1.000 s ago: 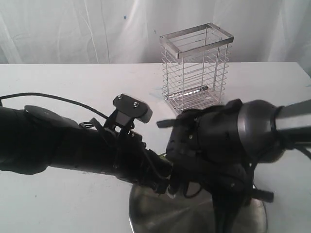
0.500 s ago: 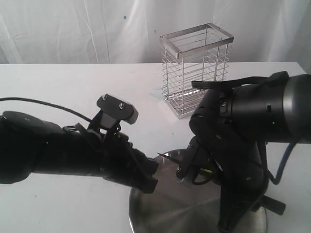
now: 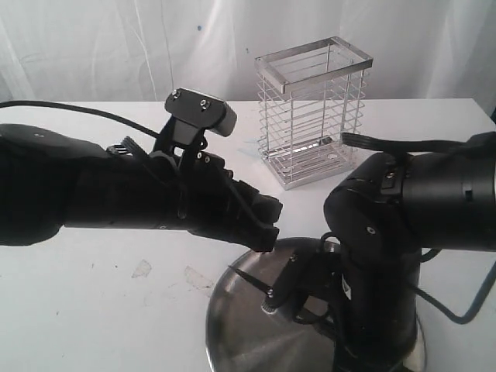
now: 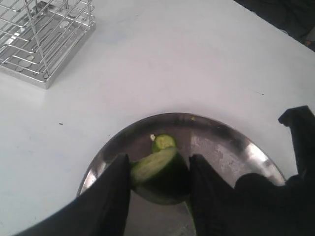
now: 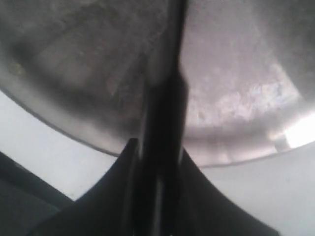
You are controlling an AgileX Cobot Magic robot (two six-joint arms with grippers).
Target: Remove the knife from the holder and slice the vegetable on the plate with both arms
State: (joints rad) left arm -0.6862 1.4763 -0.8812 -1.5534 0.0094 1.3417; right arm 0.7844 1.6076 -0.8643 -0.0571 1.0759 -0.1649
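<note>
Green vegetable (image 4: 152, 167), clamped in the left pincer (image 4: 160, 164), hangs over the plate (image 4: 221, 142). The right pincer (image 5: 157, 152) grips the knife (image 5: 165, 113); in the exterior view its blade runs toward ten o'clock, tip near the vegetable.

- A white fabric backdrop (image 3: 93, 46) hangs in soft folds along the back, with one small dark speck (image 3: 198, 29) on it.
- A white table (image 3: 85, 325) fills the foreground, evenly and brightly lit, faintly scuffed.

The right arm (image 3: 403, 225) is hiding part of the plate (image 3: 232, 333); the holder (image 4: 44, 39) is running off-frame; the knife (image 5: 165, 108) is blurring.
</note>
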